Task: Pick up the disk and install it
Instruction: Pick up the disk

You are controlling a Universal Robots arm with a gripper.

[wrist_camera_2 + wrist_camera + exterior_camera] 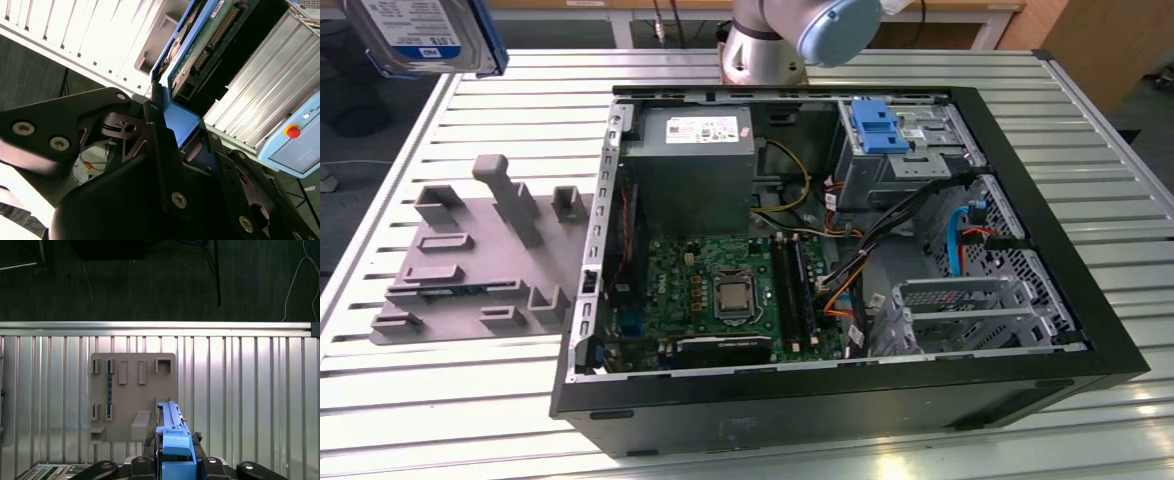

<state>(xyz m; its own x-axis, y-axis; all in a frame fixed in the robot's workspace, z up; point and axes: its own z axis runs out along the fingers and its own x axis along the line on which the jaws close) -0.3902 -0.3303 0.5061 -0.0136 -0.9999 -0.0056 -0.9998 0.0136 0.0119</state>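
Observation:
The disk (420, 35), silver with a white-and-blue label in a blue carrier frame, hangs high above the table's far corner on the exterior view's left, well clear of the case. In the second wrist view my gripper (182, 127) is shut on the carrier's blue end, with one black finger (159, 137) pressed against each side; the disk (200, 47) shows its green circuit board and connector. In the first wrist view the disk (174, 432) stands edge-on between the fingers of my gripper (176, 462), above the grey fixture plate (132, 395).
An open black computer case (1041, 190) lies on the slatted metal table (494, 400). Inside it are a grey power supply box (687, 160), the motherboard (720, 290), a blue latch (877, 125) on the drive bay, and a metal cage (974, 315). The grey fixture (480, 250) sits beside the case.

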